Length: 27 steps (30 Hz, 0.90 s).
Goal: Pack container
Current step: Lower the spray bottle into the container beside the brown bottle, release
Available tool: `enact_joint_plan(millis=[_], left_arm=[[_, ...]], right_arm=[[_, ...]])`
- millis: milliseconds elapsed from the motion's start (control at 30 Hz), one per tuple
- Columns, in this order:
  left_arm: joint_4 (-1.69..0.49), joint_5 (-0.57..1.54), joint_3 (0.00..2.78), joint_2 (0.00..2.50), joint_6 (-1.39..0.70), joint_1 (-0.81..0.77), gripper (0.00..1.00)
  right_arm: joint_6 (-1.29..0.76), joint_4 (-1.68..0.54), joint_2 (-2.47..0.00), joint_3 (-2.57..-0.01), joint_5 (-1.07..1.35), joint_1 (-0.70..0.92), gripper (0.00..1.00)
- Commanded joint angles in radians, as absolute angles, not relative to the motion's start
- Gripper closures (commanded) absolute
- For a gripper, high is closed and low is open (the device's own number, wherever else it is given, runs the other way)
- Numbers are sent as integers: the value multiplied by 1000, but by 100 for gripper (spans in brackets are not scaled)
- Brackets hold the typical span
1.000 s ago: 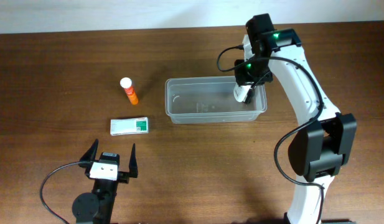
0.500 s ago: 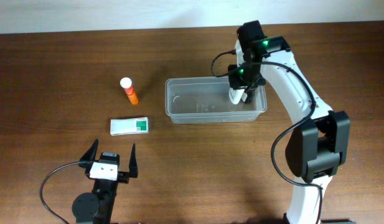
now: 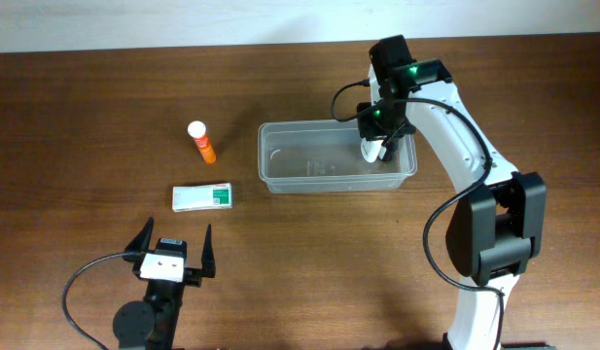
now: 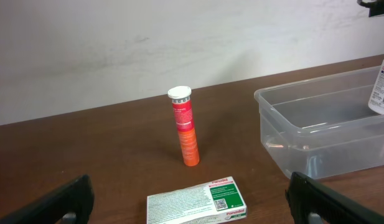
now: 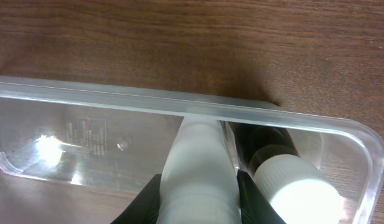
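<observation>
Two robot arms work over a dark wooden bench [image 3: 86, 97]. Nearest the viewer, at the left, the left tool [image 3: 175, 238] is released, its two black fingers [image 4: 61, 202] spread wide and holding nothing.

Just beyond it a white box [image 3: 203, 197] with a green panel lies flat on the bench. Farther back an orange tube [image 3: 201, 142] with a white cap stands upright, apart from the box.

To the right of these, toward the far side of the bench, sits the container [image 3: 280, 165], a clear rectangular plastic tub with rounded corners and a rim. Its left part holds nothing.

The right arm reaches from the near right up and over the container. The right tool [image 3: 382, 148] points down into the container's right end and is clenched on a white bottle [image 5: 198, 168], gripping it from both sides. Whether that bottle touches the container's floor cannot be told.

Just beside it, against the right end wall, a second bottle [image 5: 291, 180] with a dark body and white cap stands inside the container.
</observation>
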State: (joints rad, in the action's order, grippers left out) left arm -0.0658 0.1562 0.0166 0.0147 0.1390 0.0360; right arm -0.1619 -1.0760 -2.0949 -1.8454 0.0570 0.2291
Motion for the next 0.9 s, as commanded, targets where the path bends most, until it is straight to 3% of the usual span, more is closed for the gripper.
enact_joint_plan(millis=[0, 867], left_arm=[[-64, 152, 9, 6, 155, 42, 1], [-64, 152, 9, 6, 155, 42, 1]], right_arm=[[-174, -1069, -2085, -1844, 28, 236, 79], [-174, -1054, -2085, -1811, 52, 236, 79]])
